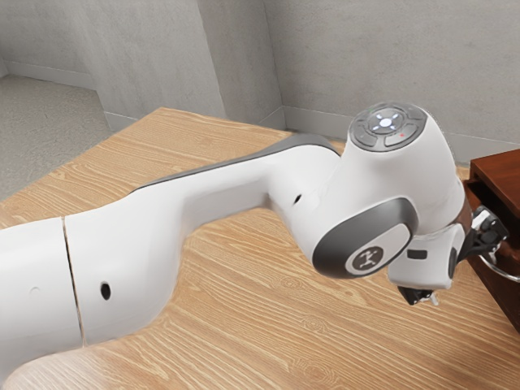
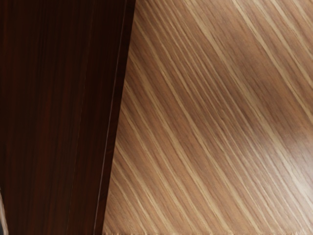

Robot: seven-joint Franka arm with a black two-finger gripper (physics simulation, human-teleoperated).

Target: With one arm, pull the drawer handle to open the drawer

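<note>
drawer handle [image 1: 506,269] at the exterior view's 4 o'clock | gripper [image 1: 490,231] just at its 11 o'clock, apparently stationed to pull it outward | jaw opening: cannot tell

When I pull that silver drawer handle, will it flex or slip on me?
The handle looks like a thin polished metal bar: probably rigid, but possibly slick. The drawer behind it looks like dense dark wood, so likely some resistance, sliding straight rather than tipping.
</note>
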